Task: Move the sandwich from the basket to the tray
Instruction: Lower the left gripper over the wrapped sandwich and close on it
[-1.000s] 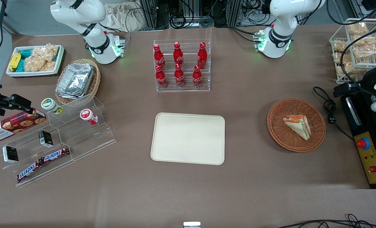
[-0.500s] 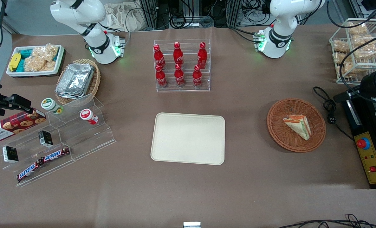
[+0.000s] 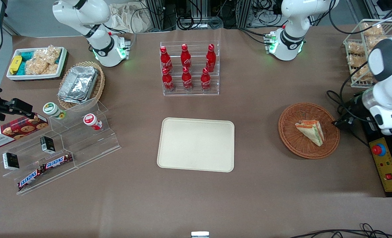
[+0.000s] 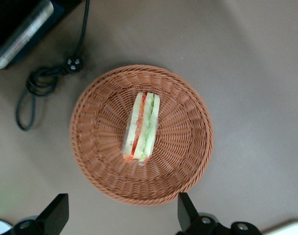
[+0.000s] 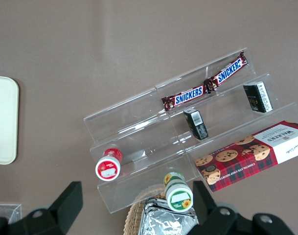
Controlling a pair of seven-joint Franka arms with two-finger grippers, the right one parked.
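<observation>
The gripper (image 4: 123,215) hung above the basket (image 4: 100,161) with its fingers spread wide and empty. The sandwich (image 4: 141,127) lay in the middle of the basket, well apart from the tray (image 3: 196,144). A good grasp would probably need the fingers to close across the bread faces, low but without touching the basket.

Brown table (image 3: 255,185), grey floor (image 3: 34,16), tangled cables (image 3: 196,19)

From my screen the light is even and bright, falling from overhead. The brown desk (image 3: 255,185) carries only soft, short shadows beside things. The claw (image 4: 123,215) over the round reddish-brown wicker basket (image 4: 97,147) looks dark and blurred; the basket's weave is crisp.
</observation>
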